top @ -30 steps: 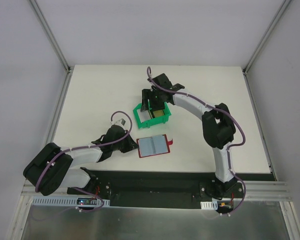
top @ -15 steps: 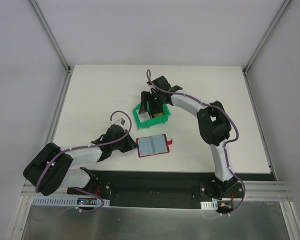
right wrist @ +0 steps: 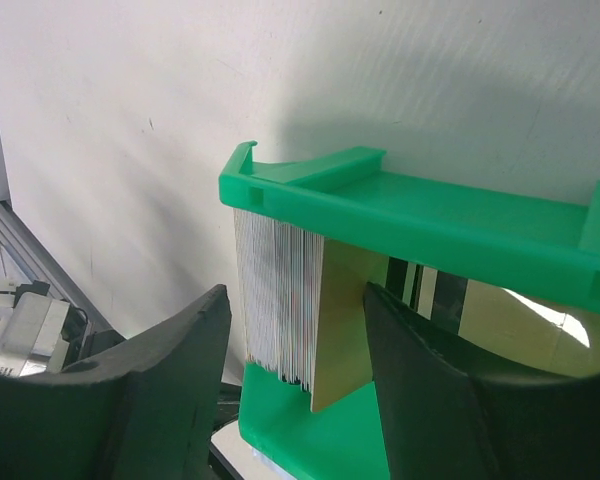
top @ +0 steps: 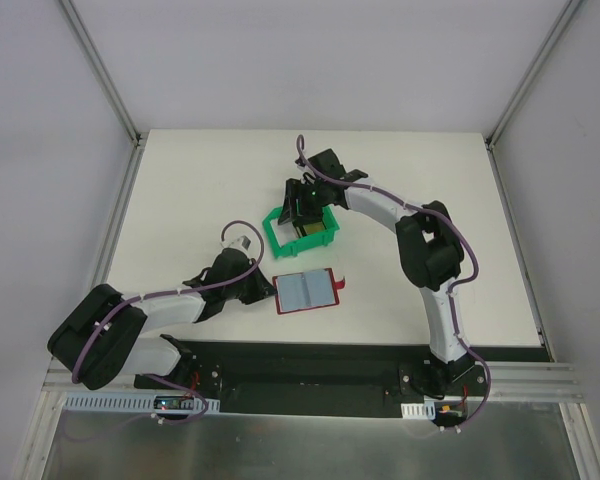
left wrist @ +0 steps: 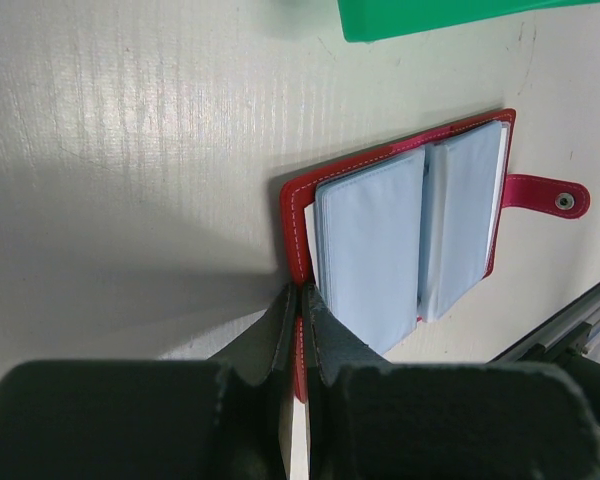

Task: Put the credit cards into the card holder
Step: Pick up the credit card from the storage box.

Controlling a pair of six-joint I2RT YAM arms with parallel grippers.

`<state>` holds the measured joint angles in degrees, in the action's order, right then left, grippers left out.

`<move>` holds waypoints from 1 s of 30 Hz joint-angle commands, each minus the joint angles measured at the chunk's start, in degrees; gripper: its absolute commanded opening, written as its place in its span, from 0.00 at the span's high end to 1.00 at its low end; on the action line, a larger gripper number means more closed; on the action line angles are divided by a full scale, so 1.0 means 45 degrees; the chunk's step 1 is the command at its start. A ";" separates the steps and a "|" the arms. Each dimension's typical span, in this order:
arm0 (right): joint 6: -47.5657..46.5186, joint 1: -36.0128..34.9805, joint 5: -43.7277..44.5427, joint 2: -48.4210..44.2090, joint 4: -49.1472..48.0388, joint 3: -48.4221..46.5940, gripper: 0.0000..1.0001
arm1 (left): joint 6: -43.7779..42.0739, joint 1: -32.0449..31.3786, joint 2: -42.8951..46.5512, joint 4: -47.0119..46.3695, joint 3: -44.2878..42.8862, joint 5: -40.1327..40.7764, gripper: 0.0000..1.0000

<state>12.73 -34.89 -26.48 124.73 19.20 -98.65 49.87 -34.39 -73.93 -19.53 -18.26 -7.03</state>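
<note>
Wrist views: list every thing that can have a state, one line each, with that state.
card holder: open, flat on the table, pockets up
snap tab: undone
credit cards: stacked on edge inside the bin, none in the holder
green bin: upright, holding the cards
left pincer: shut on the card holder's red edge
right pincer: open, jaws either side of the card stack

Your left gripper (left wrist: 300, 300) pinches the near red edge of the open card holder (left wrist: 380, 240). Its snap tab (left wrist: 545, 195) sticks out right, and the green bin (left wrist: 450, 15) sits just beyond.
</note>
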 commanded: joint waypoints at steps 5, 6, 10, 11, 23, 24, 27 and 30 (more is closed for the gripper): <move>-0.0094 -0.0019 0.0160 -0.0686 0.0107 0.0047 0.58 | -0.0750 0.0182 -0.0524 0.1781 0.0171 0.0448 1.00; -0.0153 -0.0038 0.0316 -0.0666 0.0263 0.0028 0.61 | -0.0730 0.0182 -0.0505 0.1801 0.0191 0.0448 1.00; -0.0368 -0.0058 0.0903 -0.0822 0.0654 0.0048 0.72 | -0.0711 0.0182 -0.0563 0.1781 0.0191 0.0429 1.00; -0.0426 -0.0058 0.0962 -0.0861 0.0674 0.0067 0.76 | -0.0730 0.0182 -0.0602 0.1781 0.0172 0.0448 1.00; -0.0817 -0.0078 0.1976 -0.1505 0.0908 0.0028 0.96 | -0.0691 0.0182 -0.0759 0.1723 0.0171 0.0351 1.00; -0.0895 -0.0078 0.2075 -0.1525 0.1025 -0.0030 0.98 | -0.0691 0.0182 -0.0758 0.1723 0.0191 0.0331 1.00; -0.1188 -0.0117 0.2796 -0.1700 0.1319 -0.0128 1.00 | -0.0730 0.0182 -0.0739 0.1723 0.0191 0.0331 1.00; -0.1539 -0.0136 0.3675 -0.2227 0.1300 -0.0070 1.00 | -0.0730 0.0182 -0.0778 0.1723 0.0230 0.0331 1.00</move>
<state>8.56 -35.07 -15.73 121.34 23.57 -98.32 49.67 -34.37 -75.33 -19.79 -19.14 -7.46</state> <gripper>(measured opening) 0.009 0.006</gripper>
